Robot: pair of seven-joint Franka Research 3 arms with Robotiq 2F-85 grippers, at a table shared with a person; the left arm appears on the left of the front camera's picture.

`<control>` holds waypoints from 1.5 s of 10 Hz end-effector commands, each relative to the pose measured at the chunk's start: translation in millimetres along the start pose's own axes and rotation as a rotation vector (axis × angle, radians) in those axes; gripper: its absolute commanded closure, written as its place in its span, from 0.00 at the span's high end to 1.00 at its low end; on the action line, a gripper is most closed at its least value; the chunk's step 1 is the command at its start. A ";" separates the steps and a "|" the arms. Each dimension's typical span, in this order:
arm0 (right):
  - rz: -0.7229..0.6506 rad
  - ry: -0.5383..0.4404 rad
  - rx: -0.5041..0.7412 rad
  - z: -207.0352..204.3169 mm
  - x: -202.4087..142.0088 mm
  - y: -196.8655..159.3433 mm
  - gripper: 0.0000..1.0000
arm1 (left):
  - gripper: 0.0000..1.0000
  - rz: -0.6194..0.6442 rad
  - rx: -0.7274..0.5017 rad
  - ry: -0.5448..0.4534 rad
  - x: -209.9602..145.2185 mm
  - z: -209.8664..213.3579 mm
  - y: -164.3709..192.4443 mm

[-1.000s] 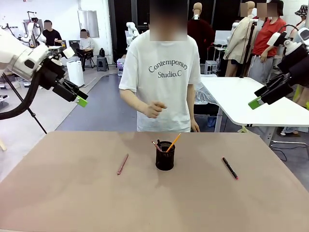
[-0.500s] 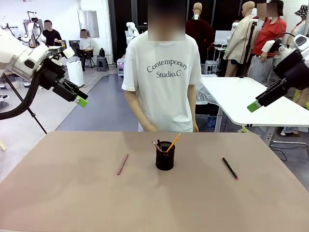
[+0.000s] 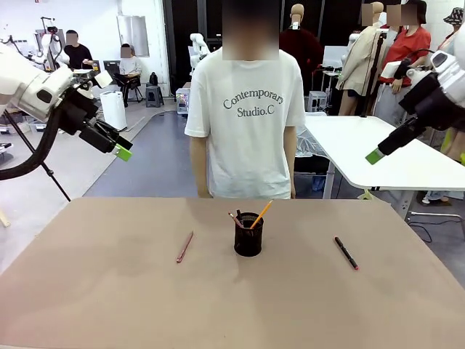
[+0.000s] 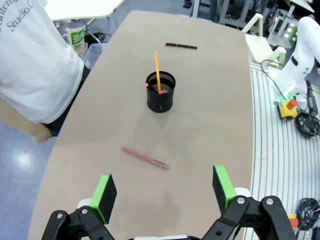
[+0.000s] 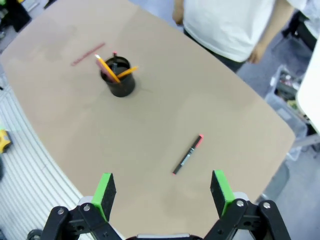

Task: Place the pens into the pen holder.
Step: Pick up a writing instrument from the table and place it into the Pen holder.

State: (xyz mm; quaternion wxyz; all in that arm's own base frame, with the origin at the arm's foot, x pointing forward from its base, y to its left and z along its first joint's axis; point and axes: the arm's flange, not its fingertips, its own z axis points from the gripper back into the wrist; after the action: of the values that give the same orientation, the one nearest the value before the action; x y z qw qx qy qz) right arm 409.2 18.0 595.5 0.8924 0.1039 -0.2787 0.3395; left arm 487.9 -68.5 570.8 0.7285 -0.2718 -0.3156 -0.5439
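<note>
The left pincer [image 3: 123, 153] hangs at the upper left of the front view and the right pincer [image 3: 373, 155] at the upper right, each spread wide with nothing between its pads. Down at mid-frame the pen holder [image 3: 248, 236] stands upright on the table [image 3: 109, 305], the orange-yellow pencil [image 3: 261, 214] leaning out of it. The reddish-brown pen [image 3: 184, 247] lies flat to its left and the black pen [image 3: 346, 253] to its right, both well apart from the holder.
</note>
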 end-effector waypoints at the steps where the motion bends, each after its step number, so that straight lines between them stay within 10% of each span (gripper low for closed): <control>1: -0.106 0.089 -0.099 -20.1 13.4 -4.8 1.00 | 1.00 -0.004 0.001 0.004 1.7 0.5 1.1; 7: -0.188 0.297 -0.319 -97.8 10.7 -27.0 1.00 | 1.00 -0.004 0.001 0.004 1.7 0.5 1.1; 15: -0.177 0.297 -0.292 -107.0 -2.0 -28.1 1.00 | 1.00 -0.004 0.001 0.004 1.7 0.5 1.1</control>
State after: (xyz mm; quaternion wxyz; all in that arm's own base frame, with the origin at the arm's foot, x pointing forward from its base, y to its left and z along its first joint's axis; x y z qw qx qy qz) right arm 472.0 36.0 507.2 0.9554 -0.0535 -0.1811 0.2273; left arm 488.0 -68.6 570.9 0.7284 -0.2718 -0.3156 -0.5441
